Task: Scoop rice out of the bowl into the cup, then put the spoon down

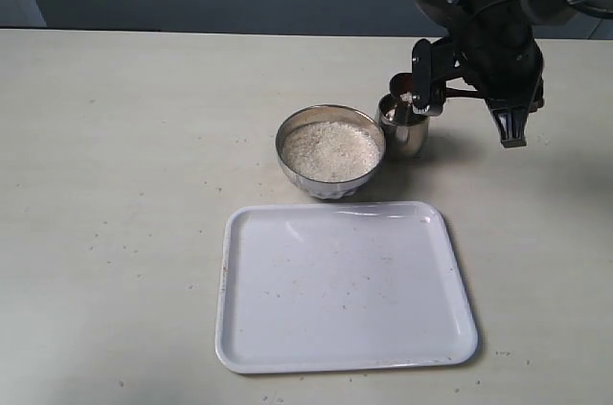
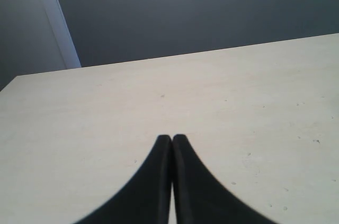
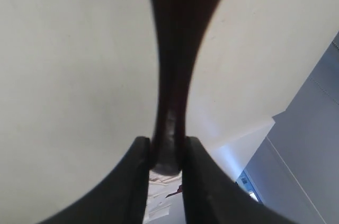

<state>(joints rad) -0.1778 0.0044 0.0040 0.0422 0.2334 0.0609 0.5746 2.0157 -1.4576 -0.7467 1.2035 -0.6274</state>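
The steel bowl [image 1: 330, 152] stands mid-table, filled with white rice [image 1: 330, 149]. Touching its right side is the small steel cup [image 1: 403, 124]. My right gripper [image 1: 428, 89] hovers to the right of the cup, shut on the dark wooden spoon [image 1: 403, 91], whose oval end tips over the cup's mouth. In the right wrist view the spoon's handle [image 3: 172, 91] runs between the two fingers of my right gripper [image 3: 166, 147], which clamp it. My left gripper [image 2: 171, 139] is shut on nothing above bare table and does not show in the exterior view.
A white rectangular tray [image 1: 345, 285] lies in front of the bowl, towards the near edge. Small specks dot the beige table [image 1: 124, 156]. The right arm's dark body [image 1: 498, 22] fills the upper right corner.
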